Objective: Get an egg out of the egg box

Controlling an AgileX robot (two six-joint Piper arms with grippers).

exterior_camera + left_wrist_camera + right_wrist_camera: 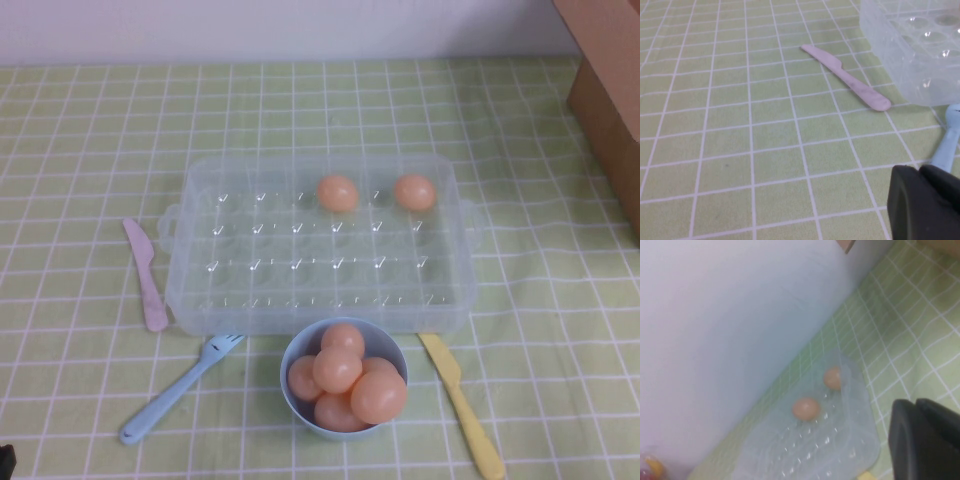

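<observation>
Basically nothing grabbed yet: two eggs (pixel 338 193) sit in the egg box (pixel 240 300). Right gripper (pixel 927 440) is clenched empty, off to the side of it; left gripper (pixel 925 202), can't tell, hovers near the blue fork.

A green checked tablecloth (pixel 90 130) meets a pale wall (pixel 280 30), with perhaps a cardboard box (pixel 610 90) at right.
</observation>
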